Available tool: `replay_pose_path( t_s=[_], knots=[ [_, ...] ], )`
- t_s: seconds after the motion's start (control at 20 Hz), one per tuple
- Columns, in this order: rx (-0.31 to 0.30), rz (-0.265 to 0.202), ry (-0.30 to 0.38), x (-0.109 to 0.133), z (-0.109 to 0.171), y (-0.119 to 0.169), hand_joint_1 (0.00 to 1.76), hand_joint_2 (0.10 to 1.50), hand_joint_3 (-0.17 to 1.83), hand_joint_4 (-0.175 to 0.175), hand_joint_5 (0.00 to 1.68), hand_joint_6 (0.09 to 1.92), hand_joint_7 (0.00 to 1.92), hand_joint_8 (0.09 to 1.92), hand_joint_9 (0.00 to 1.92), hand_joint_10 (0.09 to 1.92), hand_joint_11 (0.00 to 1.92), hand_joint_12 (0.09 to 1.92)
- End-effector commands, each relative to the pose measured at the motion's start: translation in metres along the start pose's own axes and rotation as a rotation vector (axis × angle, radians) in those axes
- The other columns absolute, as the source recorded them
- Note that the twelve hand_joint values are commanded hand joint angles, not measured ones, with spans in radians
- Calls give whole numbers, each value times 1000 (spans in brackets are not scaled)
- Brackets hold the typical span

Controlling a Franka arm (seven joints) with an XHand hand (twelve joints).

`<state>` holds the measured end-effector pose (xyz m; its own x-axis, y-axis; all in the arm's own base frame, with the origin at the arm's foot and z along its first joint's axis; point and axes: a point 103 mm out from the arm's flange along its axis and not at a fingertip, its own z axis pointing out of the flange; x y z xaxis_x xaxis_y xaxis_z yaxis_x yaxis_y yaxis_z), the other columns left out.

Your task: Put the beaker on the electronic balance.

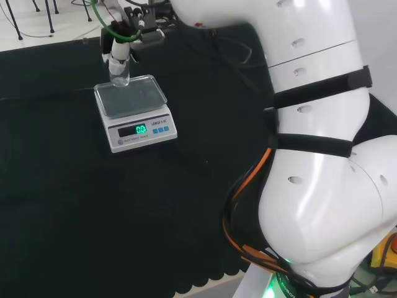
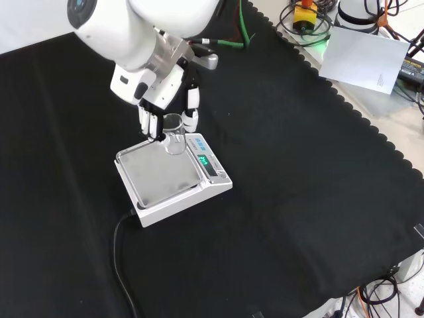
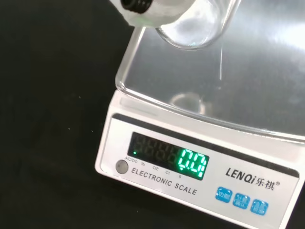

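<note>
One small clear glass beaker (image 2: 173, 133) hangs pinched in the black and white hand (image 2: 162, 106), over the far right corner of the white electronic balance (image 2: 173, 179) in the front view. The carry looks done; judging by the display, its weight is not yet on the steel pan (image 1: 131, 97), so lowering and letting go remain.

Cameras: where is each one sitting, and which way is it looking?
Head view: behind and above the arm's base, looking over the white arm links at the electronic balance and the robot hand.
Front view: in front of the arm, looking down on the black cloth; the robot hand holds the beaker.
Wrist view: at the wrist, looking past the beaker at the balance's pan.
All three views share the balance and the beaker.
</note>
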<state>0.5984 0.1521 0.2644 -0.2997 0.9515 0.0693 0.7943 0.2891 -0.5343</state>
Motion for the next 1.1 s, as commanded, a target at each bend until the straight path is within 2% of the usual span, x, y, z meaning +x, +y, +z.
replay_pose_path(
  t_s=[0.05, 0.5, 1.1],
  knots=[
    [44, 20, 30, -15, 16, 8, 1519, 1094, -175, -175, 1053, 839, 966, 902, 1179, 1024, 1181, 767],
    [53, 31, 72, -21, 33, 19, 1519, 1093, -175, -175, 1055, 836, 970, 899, 1171, 1026, 1191, 761],
    [54, 62, 92, -30, 45, 42, 1519, 1091, -175, -175, 1058, 830, 978, 892, 1170, 1025, 1197, 750]
  ],
)
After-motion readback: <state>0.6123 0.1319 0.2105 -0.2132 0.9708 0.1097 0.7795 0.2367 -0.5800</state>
